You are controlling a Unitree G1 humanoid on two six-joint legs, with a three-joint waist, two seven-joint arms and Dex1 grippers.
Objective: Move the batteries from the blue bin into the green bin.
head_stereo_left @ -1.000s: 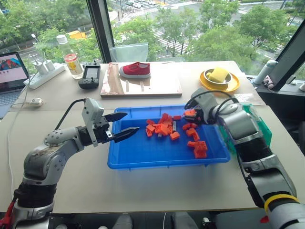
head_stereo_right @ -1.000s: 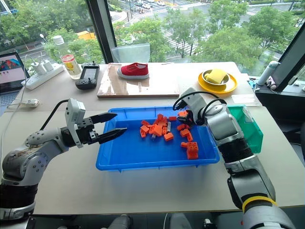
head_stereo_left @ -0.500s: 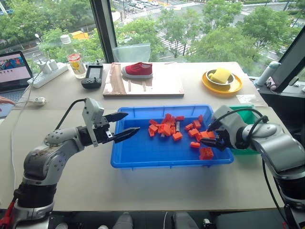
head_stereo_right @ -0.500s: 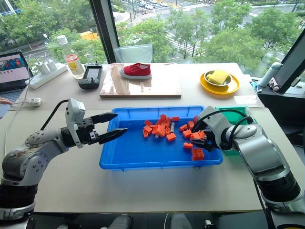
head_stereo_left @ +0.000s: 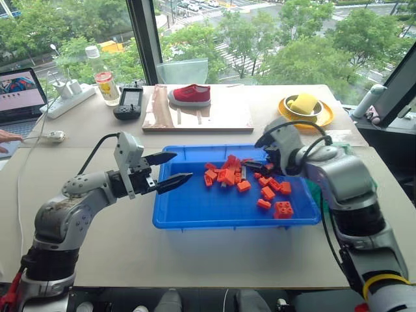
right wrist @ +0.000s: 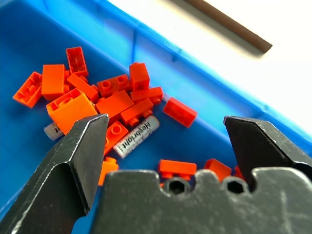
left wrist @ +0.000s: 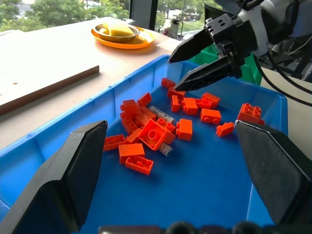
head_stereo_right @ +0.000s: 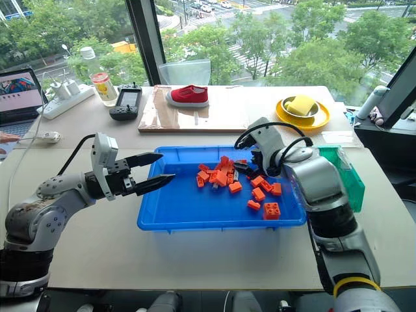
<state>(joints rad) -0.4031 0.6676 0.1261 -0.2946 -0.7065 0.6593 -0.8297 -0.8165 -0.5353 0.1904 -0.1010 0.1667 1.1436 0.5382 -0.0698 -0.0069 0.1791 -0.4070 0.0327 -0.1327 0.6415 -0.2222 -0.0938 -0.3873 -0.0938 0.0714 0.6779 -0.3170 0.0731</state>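
Note:
The blue bin (head_stereo_left: 195, 208) lies in front of me with a pile of red-orange blocks (head_stereo_left: 224, 175) in it. Two batteries lie among those blocks: one labelled battery (right wrist: 136, 137) in the open, and another battery (right wrist: 51, 130) half under a block. Both also show in the left wrist view, one battery (left wrist: 161, 114) behind the pile and one battery (left wrist: 165, 149) at its front. My right gripper (head_stereo_right: 242, 166) hangs open just above the pile, pointing left at a slant. My left gripper (head_stereo_left: 183, 165) stands open and empty over the bin's left end. The green bin (head_stereo_right: 348, 179) sits right of the blue bin, partly behind my right arm.
Behind the bin lies a wooden board (head_stereo_left: 214, 117) with a red shoe (head_stereo_left: 190, 95) on it. A yellow plate (head_stereo_left: 305, 110) stands at the back right. A laptop (head_stereo_left: 19, 97), power strip, bottle and remote are at the back left. A person's hand (head_stereo_left: 5, 136) shows at the left edge.
My right gripper swung out to the bin's right end beside the green bin, then came back over the block pile with its jaws wider. The left arm has kept still.

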